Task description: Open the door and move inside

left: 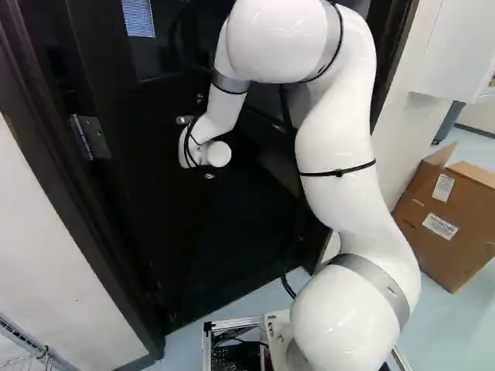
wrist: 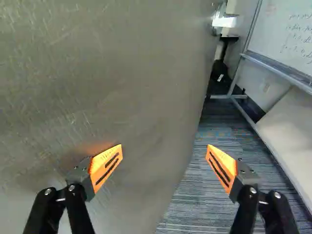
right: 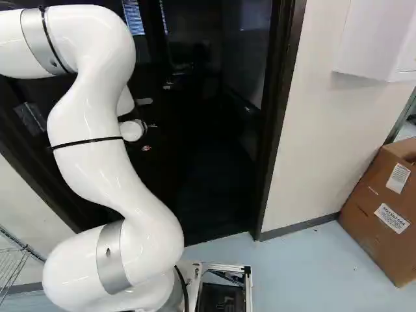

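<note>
ahead of the arm (left: 336, 147), a door (left: 178, 239) stands ajar in its frame (right: 279, 123), hinge (left: 91, 137) on the left, gap on the right. a wall (right: 318, 136) runs on to the right of the frame; a cardboard box (right: 377, 214) sits on the floor (right: 305, 273) beside it, at the right of both base views. a wire rack (left: 27, 338) is at the lower left. in the wrist view, a whiteboard (wrist: 287, 44) stands past the door's free edge, over carpet (wrist: 200, 200).
</note>
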Motion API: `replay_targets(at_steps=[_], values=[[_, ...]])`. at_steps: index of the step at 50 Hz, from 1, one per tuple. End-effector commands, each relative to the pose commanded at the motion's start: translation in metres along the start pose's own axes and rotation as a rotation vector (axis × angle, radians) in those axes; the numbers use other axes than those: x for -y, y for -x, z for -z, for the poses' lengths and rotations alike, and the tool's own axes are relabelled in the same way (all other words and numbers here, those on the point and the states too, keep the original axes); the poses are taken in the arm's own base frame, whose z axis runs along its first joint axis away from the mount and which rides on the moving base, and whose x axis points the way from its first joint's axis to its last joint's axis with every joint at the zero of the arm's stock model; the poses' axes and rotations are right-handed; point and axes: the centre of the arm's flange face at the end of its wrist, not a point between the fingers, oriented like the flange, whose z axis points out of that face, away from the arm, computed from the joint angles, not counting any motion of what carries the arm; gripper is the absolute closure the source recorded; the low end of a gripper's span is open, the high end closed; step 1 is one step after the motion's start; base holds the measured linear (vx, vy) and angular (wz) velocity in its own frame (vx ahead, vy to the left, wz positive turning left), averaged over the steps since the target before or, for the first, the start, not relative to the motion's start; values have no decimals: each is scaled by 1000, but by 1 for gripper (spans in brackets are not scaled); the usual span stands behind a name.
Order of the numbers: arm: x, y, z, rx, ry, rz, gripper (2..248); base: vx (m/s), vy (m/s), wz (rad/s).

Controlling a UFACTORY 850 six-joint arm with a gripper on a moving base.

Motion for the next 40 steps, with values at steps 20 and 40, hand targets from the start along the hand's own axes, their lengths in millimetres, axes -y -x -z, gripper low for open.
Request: replay_targets(at_steps=[20, 40], values=[[24, -1, -12, -8, -50, 26, 3, 0, 0, 0], [46, -1, -18, -14, -108, 64, 3, 0, 0, 0]])
